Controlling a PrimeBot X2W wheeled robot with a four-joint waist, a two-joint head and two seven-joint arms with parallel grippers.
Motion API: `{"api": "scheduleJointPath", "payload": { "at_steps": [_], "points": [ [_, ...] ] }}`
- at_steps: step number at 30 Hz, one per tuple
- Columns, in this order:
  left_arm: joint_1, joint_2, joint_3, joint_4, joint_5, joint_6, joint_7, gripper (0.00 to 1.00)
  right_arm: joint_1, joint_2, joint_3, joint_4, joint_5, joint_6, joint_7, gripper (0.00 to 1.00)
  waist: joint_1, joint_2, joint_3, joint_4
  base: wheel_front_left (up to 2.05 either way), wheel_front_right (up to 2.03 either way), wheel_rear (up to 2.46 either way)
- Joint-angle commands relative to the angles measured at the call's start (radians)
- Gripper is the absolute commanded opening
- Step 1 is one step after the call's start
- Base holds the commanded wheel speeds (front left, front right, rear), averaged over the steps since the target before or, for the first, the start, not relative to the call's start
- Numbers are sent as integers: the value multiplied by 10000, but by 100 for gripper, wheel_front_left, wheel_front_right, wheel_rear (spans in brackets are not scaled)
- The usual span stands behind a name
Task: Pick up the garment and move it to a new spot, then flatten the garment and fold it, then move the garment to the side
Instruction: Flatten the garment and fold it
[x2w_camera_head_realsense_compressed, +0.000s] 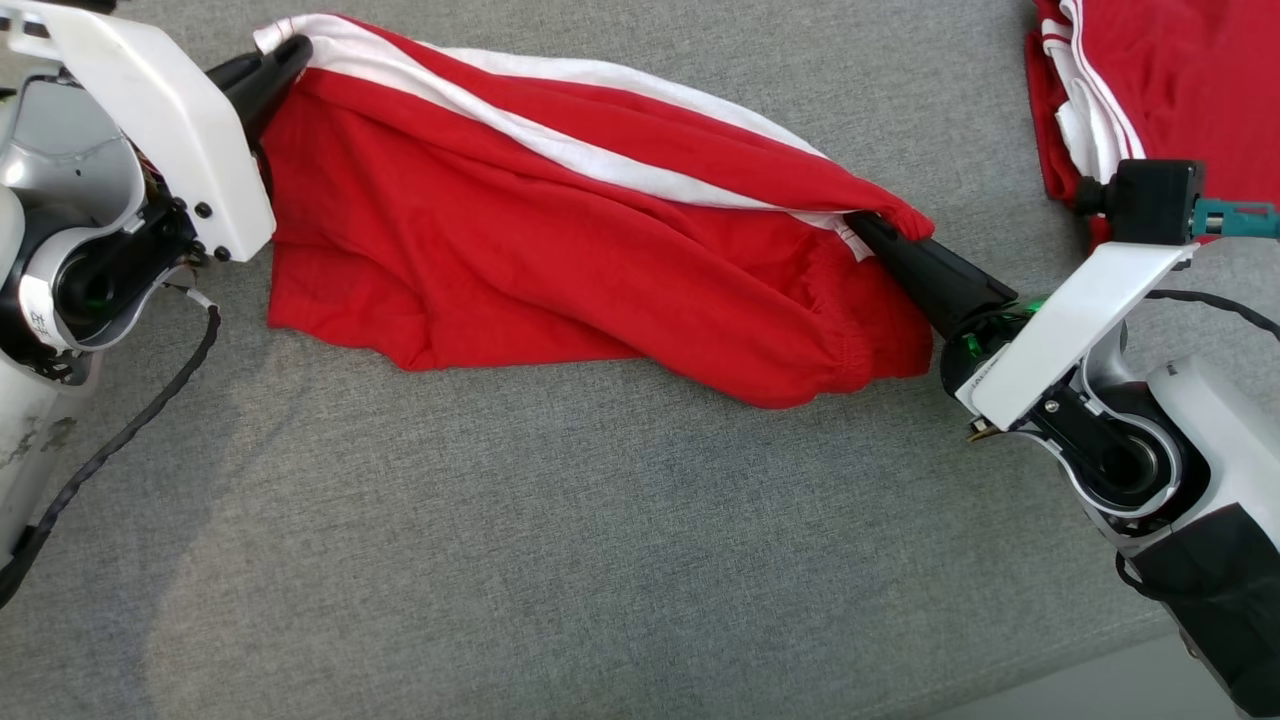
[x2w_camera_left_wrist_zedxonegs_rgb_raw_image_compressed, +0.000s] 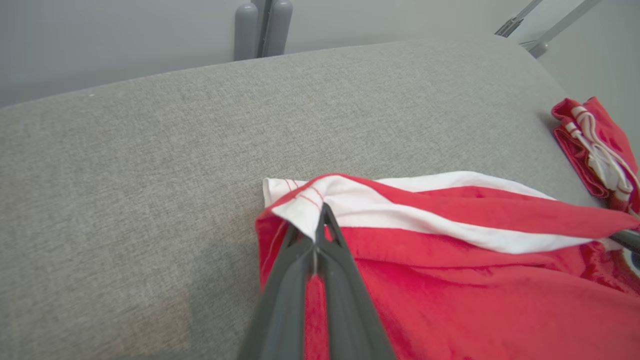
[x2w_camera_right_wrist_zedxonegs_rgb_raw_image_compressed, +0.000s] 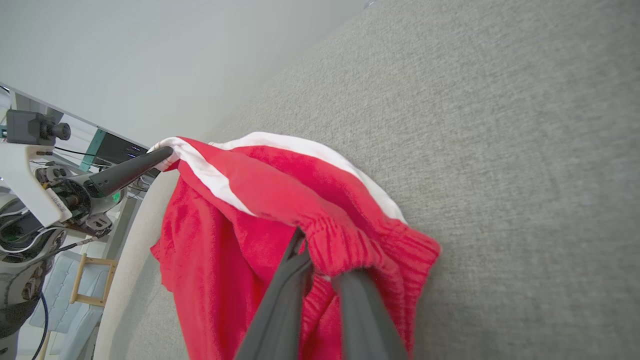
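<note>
Left gripper (x2w_camera_left_wrist_zedxonegs_rgb_raw_image_compressed: 320, 222), clamped on the white-striped hem of the red cotton shorts (x2w_camera_head_realsense_compressed: 600, 260), is spreading them across the grey upholstered surface (x2w_camera_head_realsense_compressed: 600, 560) for flattening. Right gripper (x2w_camera_head_realsense_compressed: 868, 232) is sitting buried in the waistband, gripping the cloth.

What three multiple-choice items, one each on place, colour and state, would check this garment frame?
1. Where does the left gripper hold the garment?
A) elastic waistband
B) white-edged corner
C) middle of the cloth

2. What colour is the garment's stripe?
A) blue
B) black
C) white

3. How does the left gripper stand?
A) shut on the garment
B) wide open
C) shut on nothing

Key:
1B, it pinches the white hem corner.
2C, a white band crosses the red cloth.
3A, its jaws meet on cloth.
</note>
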Motion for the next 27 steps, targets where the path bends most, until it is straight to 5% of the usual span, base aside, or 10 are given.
{"api": "scheduleJointPath", "payload": {
  "at_steps": [1,11,14,15,24,27],
  "points": [
    [-175,-43,-44,213,-39,-148,-43,0,-81,-31,10,-51,-54,5,-173,5,0,0,-61,-7,0,0,0],
    [-60,-212,-173,645,-175,-427,-14,0,290,-600,-30,-243,188,5,-437,2,0,0,-348,124,0,0,0],
    [139,-273,-245,770,-208,-397,2,53,218,-608,44,-28,-71,5,-558,100,0,0,-419,132,0,0,0],
    [219,-297,-269,804,-245,-365,27,100,181,-599,59,22,-176,5,-632,100,0,0,-443,134,0,0,0],
    [1112,-245,-146,643,-277,-405,-763,100,511,-1109,44,42,-1545,5,-1434,100,0,0,-941,200,0,0,0],
    [1939,15,29,57,45,-92,-1758,100,1042,-1558,-306,-38,-2764,5,-2268,100,0,0,-1321,196,0,0,0]
  ]
}}
